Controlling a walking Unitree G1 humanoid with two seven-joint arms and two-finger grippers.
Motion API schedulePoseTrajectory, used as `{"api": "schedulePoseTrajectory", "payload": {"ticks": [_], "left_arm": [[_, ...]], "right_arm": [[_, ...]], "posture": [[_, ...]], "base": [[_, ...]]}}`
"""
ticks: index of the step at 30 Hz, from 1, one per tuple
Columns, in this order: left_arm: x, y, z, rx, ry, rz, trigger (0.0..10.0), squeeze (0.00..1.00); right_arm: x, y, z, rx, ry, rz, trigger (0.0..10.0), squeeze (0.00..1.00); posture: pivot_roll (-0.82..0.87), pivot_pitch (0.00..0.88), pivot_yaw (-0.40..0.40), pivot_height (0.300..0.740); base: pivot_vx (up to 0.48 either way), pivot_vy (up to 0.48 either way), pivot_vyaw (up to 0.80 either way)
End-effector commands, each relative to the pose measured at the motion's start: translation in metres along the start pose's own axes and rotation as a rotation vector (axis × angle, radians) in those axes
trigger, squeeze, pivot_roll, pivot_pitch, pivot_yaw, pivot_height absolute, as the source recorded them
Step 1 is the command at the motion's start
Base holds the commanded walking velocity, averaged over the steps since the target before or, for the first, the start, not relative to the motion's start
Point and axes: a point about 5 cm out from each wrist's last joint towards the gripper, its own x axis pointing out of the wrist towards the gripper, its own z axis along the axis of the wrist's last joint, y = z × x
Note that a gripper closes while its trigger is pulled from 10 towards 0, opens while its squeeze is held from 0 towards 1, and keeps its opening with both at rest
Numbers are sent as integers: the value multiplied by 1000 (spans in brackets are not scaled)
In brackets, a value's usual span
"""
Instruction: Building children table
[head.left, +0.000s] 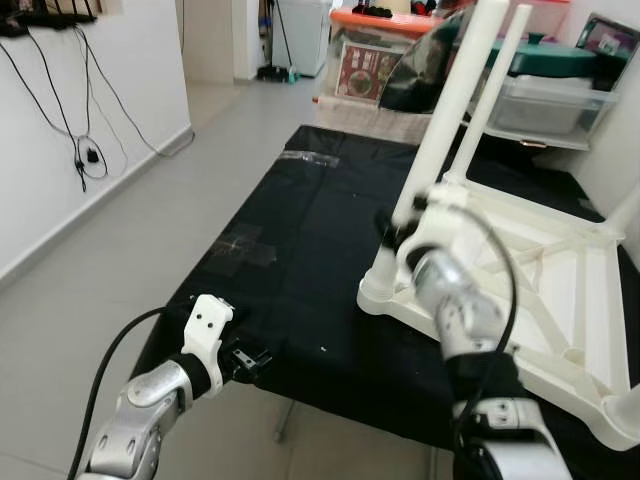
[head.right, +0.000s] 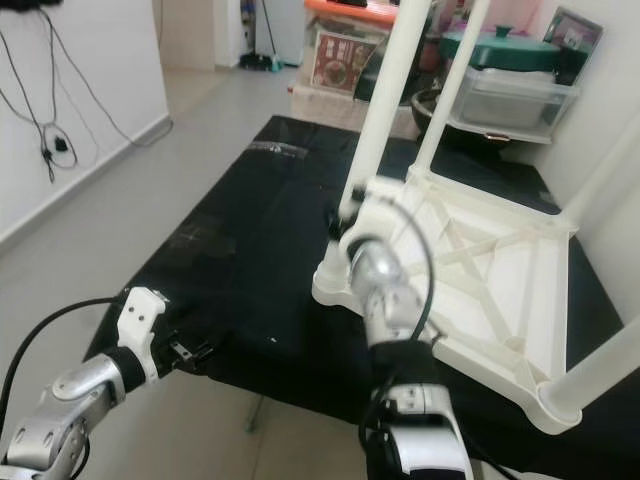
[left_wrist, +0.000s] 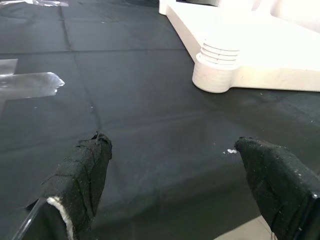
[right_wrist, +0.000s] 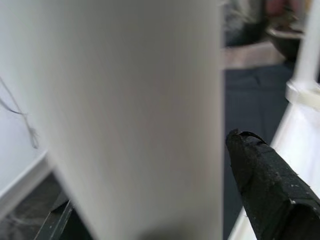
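From the head views, a white children's table (head.left: 560, 290) lies upside down on a black-covered work surface (head.left: 300, 250), legs pointing up. The right gripper (head.left: 400, 228) is at the near-corner leg (head.left: 445, 115), just above its socket. The left gripper (head.left: 250, 358) hovers at the surface's near edge.

In the left wrist view, its fingers (left_wrist: 80, 185) are spread apart over the black cloth, a corner socket (left_wrist: 217, 72) with a leg standing in it ahead.

In the right wrist view, the leg (right_wrist: 135, 110) sits between the fingers (right_wrist: 265, 185), apparently pinched.
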Motion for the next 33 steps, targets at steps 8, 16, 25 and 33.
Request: {"api": "schedulePoseTrajectory", "payload": {"ticks": [8,16,25,33], "left_arm": [[1,-1,-1,5,7,-6,10000,0],[0,-2,-1,5,9,-7,10000,0],[0,-1,-1,5,13,-11,10000,0],[0,-3,-2,1,14,-16,10000,0]], "right_arm": [[-2,-6,31,-32,-35,497,10000,0],[-17,27,9,-135,5,821,0,0],[-3,15,-14,-182,10,435,0,0],[-20,-56,-43,-108,76,-399,0,0]], "posture": [[99,0,-136,740],[116,0,-138,740],[102,0,-128,740],[101,0,-127,740]], "base": [[0,0,0],[0,0,0],[0,0,0],[0,0,0]]}}
